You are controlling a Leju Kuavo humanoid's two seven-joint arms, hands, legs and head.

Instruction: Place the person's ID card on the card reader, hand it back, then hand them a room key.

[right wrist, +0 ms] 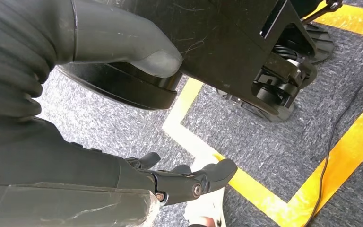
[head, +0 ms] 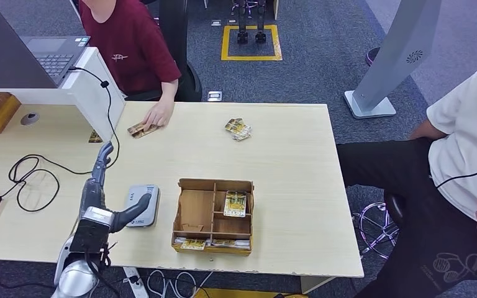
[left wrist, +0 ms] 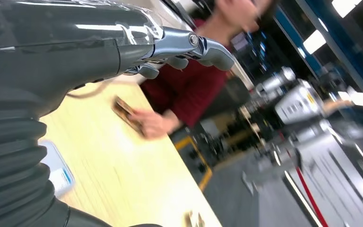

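Observation:
A person in a dark red shirt rests a hand (head: 158,115) on the ID card (head: 141,129) at the table's far edge; in the left wrist view the card (left wrist: 125,111) lies under that hand (left wrist: 153,124). My left hand (head: 101,186) hovers over the table with fingers stretched toward the card and thumb out, holding nothing. Just right of it lies the grey card reader (head: 142,205), whose corner (left wrist: 59,168) shows in the left wrist view. A brown box (head: 213,215) holds room keys (head: 235,203). My right hand (right wrist: 170,182) hangs over the floor, fingers apart and empty.
A loose stack of key cards (head: 238,128) lies at the far middle of the table (head: 286,167). A black cable (head: 31,171) coils left of my arm. A white raised counter (head: 87,87) with a laptop (head: 56,56) stands far left. A second person (head: 453,161) sits at right.

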